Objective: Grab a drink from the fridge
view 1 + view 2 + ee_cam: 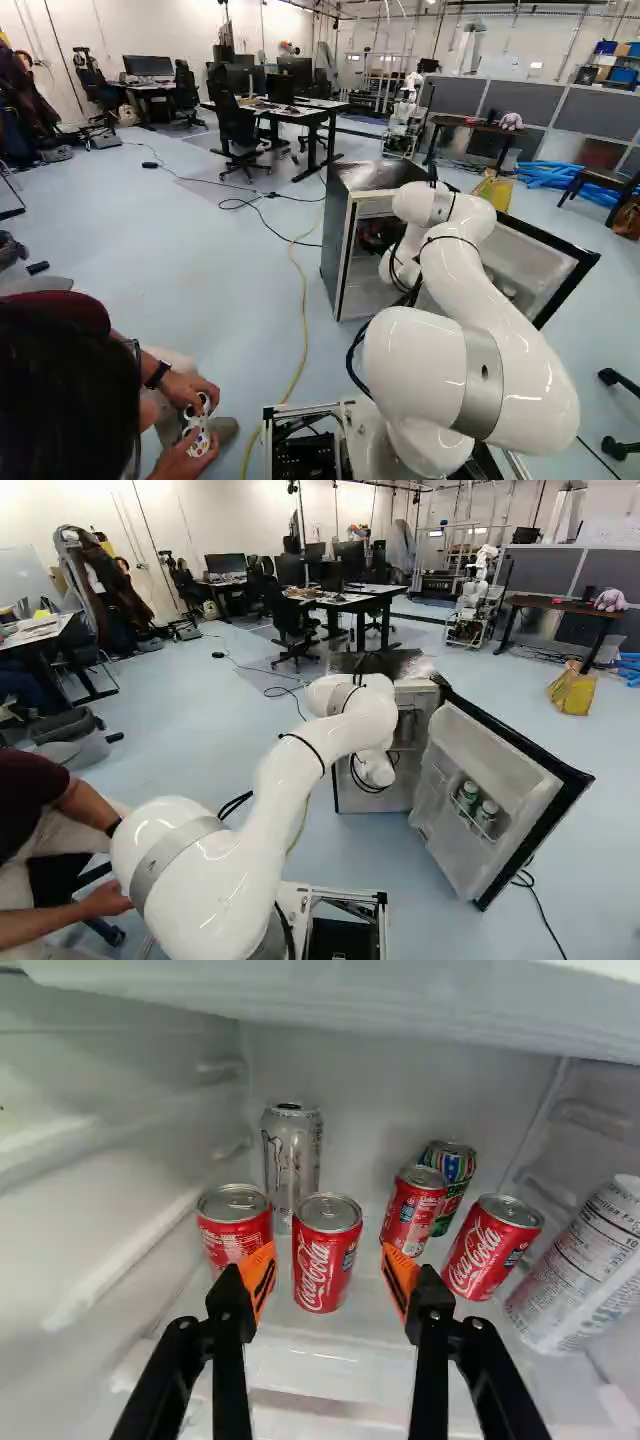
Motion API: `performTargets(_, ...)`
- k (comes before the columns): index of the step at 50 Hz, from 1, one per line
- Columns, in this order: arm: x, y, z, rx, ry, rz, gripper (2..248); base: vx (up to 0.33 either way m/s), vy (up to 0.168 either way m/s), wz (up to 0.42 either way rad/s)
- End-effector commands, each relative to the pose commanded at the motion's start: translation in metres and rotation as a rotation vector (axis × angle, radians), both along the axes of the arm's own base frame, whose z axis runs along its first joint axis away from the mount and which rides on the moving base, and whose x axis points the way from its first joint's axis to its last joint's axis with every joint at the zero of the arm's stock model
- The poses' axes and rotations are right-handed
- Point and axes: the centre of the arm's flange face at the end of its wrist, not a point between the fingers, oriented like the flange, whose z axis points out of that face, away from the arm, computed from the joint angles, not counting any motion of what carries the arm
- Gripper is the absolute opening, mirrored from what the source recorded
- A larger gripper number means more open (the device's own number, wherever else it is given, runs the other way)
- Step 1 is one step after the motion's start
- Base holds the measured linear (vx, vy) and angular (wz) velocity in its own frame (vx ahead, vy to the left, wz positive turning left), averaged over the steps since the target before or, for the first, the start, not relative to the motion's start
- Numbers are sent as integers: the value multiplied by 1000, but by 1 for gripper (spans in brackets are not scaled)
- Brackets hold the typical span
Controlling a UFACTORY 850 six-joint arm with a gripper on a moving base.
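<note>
Black tool (328, 1256), orange pads (260, 1276) wide apart, a red can (322, 1278) ahead of the gap

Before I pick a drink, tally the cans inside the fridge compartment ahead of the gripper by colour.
Short red metal cans: 4
Short multicoloured metal can with green: 1
Tall silver metal can: 1
Tall white cylindrical can covered in print: 1
Total: 7 visible
</note>
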Motion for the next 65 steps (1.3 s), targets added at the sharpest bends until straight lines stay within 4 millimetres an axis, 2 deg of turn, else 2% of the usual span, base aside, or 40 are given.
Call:
performTargets(18, 13, 5, -5, -14, -9, 14, 160, 0, 0, 0)
performTargets(38, 15, 9, -5, -14, -10, 20, 159, 0, 0, 0)
performTargets(39, 15, 9, -5, -14, -10, 20, 125, 0, 0, 0)
performTargets(43, 15, 9, -5, -14, -10, 20, 125, 0, 0, 0)
performTargets(44, 15, 9, -5, -14, -10, 20, 93, 0, 0, 0)
performTargets(48, 15, 9, -5, -14, -10, 20, 93, 0, 0, 0)
performTargets(49, 15, 9, -5, -14, -10, 20, 86, 0, 0, 0)
performTargets(65, 3, 11, -1, -1, 15, 15, 86, 0, 0, 0)
